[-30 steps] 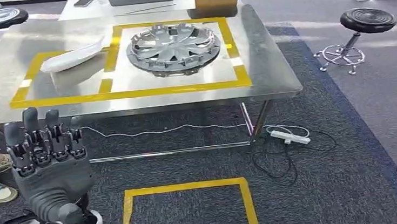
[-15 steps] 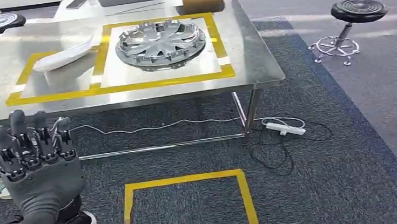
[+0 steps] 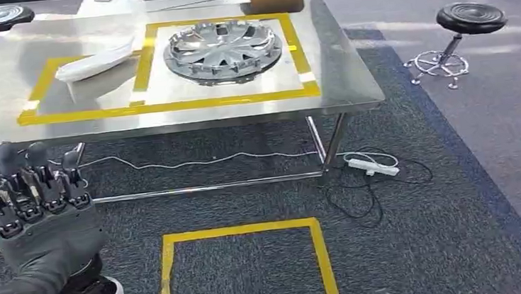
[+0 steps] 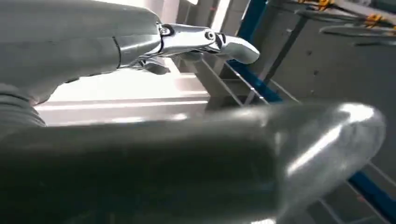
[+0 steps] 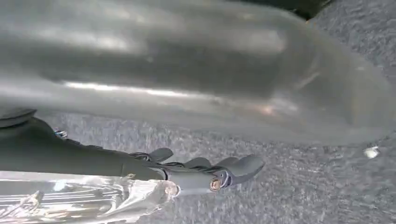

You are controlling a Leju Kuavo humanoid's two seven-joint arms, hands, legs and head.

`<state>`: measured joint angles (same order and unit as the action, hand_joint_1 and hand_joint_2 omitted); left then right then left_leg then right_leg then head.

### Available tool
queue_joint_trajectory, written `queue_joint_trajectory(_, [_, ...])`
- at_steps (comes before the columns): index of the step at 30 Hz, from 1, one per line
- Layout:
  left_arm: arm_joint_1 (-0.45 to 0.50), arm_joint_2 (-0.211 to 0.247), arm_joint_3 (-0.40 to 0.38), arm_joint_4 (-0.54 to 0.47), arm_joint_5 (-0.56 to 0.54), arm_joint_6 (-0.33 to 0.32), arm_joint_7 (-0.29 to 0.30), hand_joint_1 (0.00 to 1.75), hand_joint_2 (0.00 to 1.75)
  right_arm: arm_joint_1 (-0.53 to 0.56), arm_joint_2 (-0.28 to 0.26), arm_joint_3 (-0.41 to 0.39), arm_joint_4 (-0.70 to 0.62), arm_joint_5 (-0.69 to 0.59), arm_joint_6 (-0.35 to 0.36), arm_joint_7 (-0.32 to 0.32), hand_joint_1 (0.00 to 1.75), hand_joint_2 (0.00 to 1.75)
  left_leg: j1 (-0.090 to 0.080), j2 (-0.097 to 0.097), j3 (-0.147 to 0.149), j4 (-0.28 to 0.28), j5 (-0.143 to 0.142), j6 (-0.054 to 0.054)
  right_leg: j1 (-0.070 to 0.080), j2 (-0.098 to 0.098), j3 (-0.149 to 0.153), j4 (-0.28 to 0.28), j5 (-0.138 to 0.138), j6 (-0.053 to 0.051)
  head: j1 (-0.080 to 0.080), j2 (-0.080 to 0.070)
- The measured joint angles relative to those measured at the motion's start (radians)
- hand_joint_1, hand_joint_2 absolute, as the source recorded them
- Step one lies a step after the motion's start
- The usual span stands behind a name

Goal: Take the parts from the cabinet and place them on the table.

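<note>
Bright, even room light puts pale glare across the steel counter (image 3: 351,75) and a shadow beneath it, while both wrist views are soft, smeared by close, blurred grey surfaces.

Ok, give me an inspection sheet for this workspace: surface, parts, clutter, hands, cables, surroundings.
Surface: steel table marked with yellow tape rectangles.
Job's things: silver hubcap lies in the larger rectangle; white part in the smaller one beside it.
Clutter: cardboard box at the table's far edge.
Hands: left hand raised in front of the table, fingers up and apart, holding nothing; right hand over the carpet, holding nothing.
Cables: white power strip and loose cords on the carpet by the table leg.
Surroundings: black stool; yellow tape square on the floor.
</note>
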<state>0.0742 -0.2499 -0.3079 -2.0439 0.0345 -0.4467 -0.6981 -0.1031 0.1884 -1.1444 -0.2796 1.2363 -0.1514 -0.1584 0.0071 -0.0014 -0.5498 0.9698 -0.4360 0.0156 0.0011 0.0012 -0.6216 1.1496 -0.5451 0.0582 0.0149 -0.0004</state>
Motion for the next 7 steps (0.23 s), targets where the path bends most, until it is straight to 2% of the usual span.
queue_joint_trajectory(1, [-0.002,0.001,-0.008,0.0,-0.01,0.0,0.0,0.0,0.0,0.0,0.0,-0.001,-0.001,-0.007,0.001,-0.009,0.0,1.75,-0.001,0.0,-0.004,0.0,0.002,0.003,-0.001,0.0,-0.04,0.087,-0.036,0.003,0.0,0.0])
queue_joint_trajectory(2, [-0.003,0.001,-0.015,0.0,-0.018,0.0,0.0,0.0,0.0,0.001,0.0,-0.001,-0.002,-0.009,0.001,-0.016,0.0,1.75,-0.001,0.0,-0.008,0.0,0.004,0.004,-0.001,0.0,-0.069,0.151,-0.058,0.005,0.0,0.0])
queue_joint_trajectory(3, [-0.004,0.001,-0.02,0.0,-0.023,0.001,0.0,0.0,0.0,0.002,0.0,-0.001,-0.002,-0.009,0.0,-0.017,0.0,0.0,-0.001,0.0,-0.01,0.0,0.006,0.004,-0.001,0.0,-0.077,0.17,-0.054,0.005,0.0,0.0])
queue_joint_trajectory(4, [-0.004,0.003,-0.033,0.0,-0.028,0.005,0.0,0.0,0.0,0.003,-0.001,-0.002,-0.004,-0.009,0.001,-0.022,0.0,0.0,-0.001,0.0,-0.01,0.001,0.008,0.003,-0.001,0.0,-0.057,0.137,-0.026,0.004,0.0,0.0])
queue_joint_trajectory(6, [-0.007,0.005,-0.05,0.0,-0.028,0.014,0.0,0.0,0.0,0.0,-0.002,-0.002,-0.005,-0.007,0.003,-0.028,0.0,0.0,-0.001,-0.001,-0.008,0.001,0.01,-0.001,-0.001,0.0,0.035,-0.039,0.061,-0.002,0.0,0.0])
queue_joint_trajectory(7, [-0.008,0.006,-0.059,0.0,-0.027,0.018,0.0,0.0,0.0,-0.001,-0.002,-0.002,-0.005,-0.005,0.002,-0.03,0.0,0.0,-0.002,-0.001,-0.008,0.001,0.011,-0.003,-0.002,0.0,0.082,-0.125,0.092,-0.004,0.0,0.0])
